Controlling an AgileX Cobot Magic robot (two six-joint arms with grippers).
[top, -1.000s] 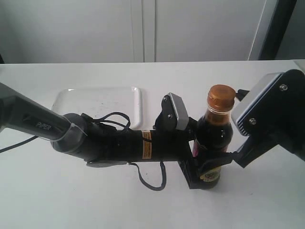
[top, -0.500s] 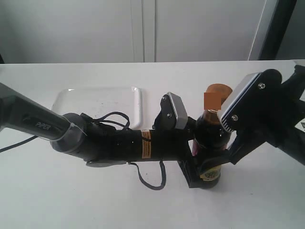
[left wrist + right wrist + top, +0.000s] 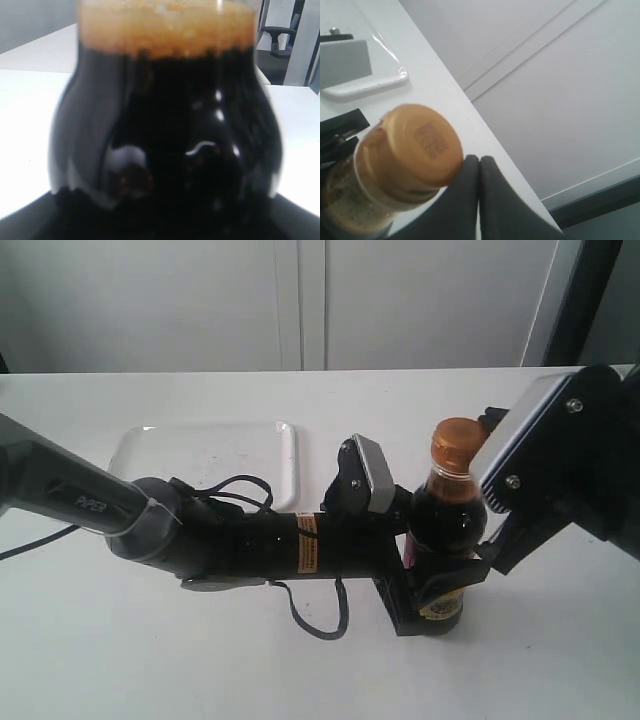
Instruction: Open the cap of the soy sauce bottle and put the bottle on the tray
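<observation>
left fingers (image 3: 450,585) are clamped on the lower body of the soy sauce bottle (image 3: 447,525), one black finger crossing the label and the other on the bottle's far side. right fingers (image 3: 472,175) are pressed flat together with nothing between them, their tips just beside the rim of the cap (image 3: 415,145); whether they touch it i cannot tell.

the bottle stands upright on the desk (image 3: 300,670), long axis vertical, narrow neck and golden-brown cap pointing straight up, lid closed. it is right of centre in the exterior view, on the bare desk and not on the tray (image 3: 140,445). the tray lies flat, well apart to the left, beyond the left arm (image 3: 250,540), which stretches low across the desk towards the bottle with a black cable looped along it. in the left wrist view the dark glass shoulder fills the picture, with a band of orange-brown foam on top of the liquid.

the desk is plain white and matte. behind it runs a pale panelled wall (image 3: 150,300) with vertical seams, and a dark upright post (image 3: 575,300) stands at the far right.
</observation>
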